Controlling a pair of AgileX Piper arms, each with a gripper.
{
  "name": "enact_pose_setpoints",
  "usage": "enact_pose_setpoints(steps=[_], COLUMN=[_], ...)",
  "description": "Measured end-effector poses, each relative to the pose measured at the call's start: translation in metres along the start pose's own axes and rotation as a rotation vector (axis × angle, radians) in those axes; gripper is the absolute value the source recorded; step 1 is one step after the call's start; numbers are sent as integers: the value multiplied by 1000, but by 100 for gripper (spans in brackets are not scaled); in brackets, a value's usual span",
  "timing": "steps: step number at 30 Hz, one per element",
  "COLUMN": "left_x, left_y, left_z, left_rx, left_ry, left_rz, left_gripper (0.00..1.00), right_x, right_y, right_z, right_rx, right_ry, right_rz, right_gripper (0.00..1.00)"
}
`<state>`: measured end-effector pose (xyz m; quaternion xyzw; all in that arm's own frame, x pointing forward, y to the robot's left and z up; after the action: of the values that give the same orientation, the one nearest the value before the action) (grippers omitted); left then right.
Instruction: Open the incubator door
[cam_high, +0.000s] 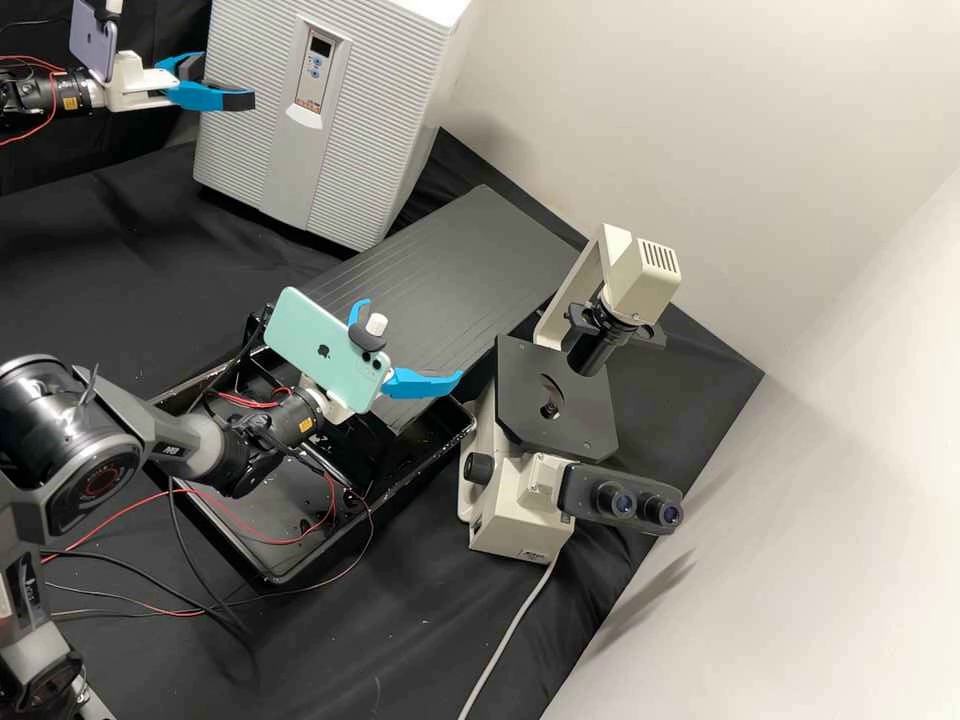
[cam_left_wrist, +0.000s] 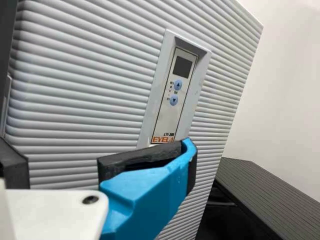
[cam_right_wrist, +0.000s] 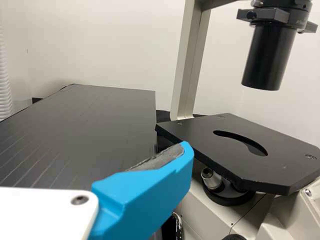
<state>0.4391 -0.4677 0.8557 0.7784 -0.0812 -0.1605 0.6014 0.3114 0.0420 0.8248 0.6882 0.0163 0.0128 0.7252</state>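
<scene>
In the high view the grey-white incubator (cam_high: 375, 120) stands at the back, its ribbed door (cam_high: 250, 100) closed. My left gripper (cam_high: 222, 84) is open beside the door's left part, at the upper left. The left wrist view has the ribbed door (cam_left_wrist: 75, 90) behind the left gripper (cam_left_wrist: 62, 167), whose dark-padded fingers are apart with nothing between them, one below the control panel (cam_left_wrist: 172, 95). Away from the incubator, my right gripper (cam_high: 411, 345) is open above the black tray. In the right wrist view the right gripper (cam_right_wrist: 90, 167) is near the microscope stage.
A cream microscope (cam_high: 520, 500) with a black stage (cam_high: 520, 400) stands right of the right gripper. A dark ribbed panel (cam_high: 480, 260) lies between incubator and microscope. Cables hang around the black tray (cam_high: 270, 575). Pale walls rise at the right.
</scene>
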Motion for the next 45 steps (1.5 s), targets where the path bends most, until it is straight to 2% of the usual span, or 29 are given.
enact_pose_setpoints(steps=[21,32,45], left_x=[-4,-9,-18], left_y=[3,2,-3], left_z=[-6,-9,-4], left_rx=[-15,-59,-77], left_ry=[26,66,93], left_rz=[18,38,40], left_gripper=[0,0,0], right_x=[0,0,0], right_y=[0,0,0], right_z=[0,0,0], right_rx=[0,0,0], right_ry=[0,0,0], right_rz=[0,0,0], right_gripper=[100,100,100])
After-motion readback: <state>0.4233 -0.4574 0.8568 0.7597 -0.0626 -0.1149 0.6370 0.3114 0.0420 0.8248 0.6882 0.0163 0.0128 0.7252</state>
